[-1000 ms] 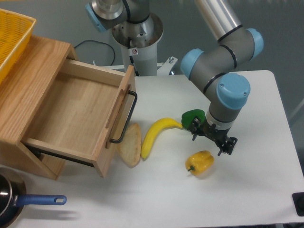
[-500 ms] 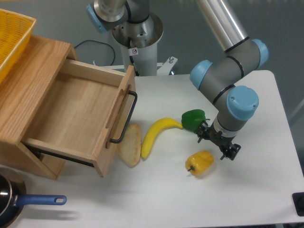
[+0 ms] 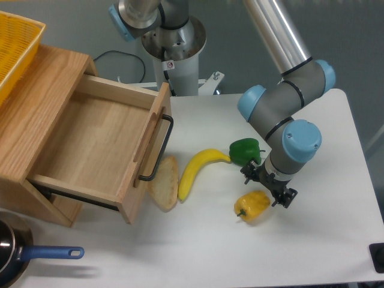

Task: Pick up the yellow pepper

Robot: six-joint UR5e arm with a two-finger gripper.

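Yellow pepper [image 3: 252,205]: lies on its side on the white worktop [image 3: 336,240], stem pointing toward 8 o'clock, free of anything around it.
Surface: glossy and lobed; I judge it slick, so pads set on a rounded lobe could slide off.
Weight and stiffness: looks light and hollow, with firm walls that would give under a hard squeeze; a moderate grip should do.
Where to hold: across the widest part of the body, with fingers in the shallow grooves between lobes, not on the stem, which looks too short to hold.
Risk: being round and loose, it may roll or skid if one finger touches first.
Hand [image 3: 268,185]: hangs just above the pepper's 1 o'clock edge, very near or touching it; I cannot tell which. Its two fingers stand apart with nothing between them, and do not yet straddle the body.
Green pepper [image 3: 245,150]: sits at 12 o'clock from the yellow one, close behind the wrist, and is easy to nudge.
Banana [image 3: 195,170]: curves away at 10 o'clock, its tip beside the green pepper.
Bread slice [image 3: 164,183]: lies at 9 o'clock, beyond the banana.
Wooden drawer [image 3: 99,143]: stands pulled open, farther out at 10 o'clock, well apart from the pepper.
Pan [image 3: 24,255]: blue handle at the lower left corner, well apart.
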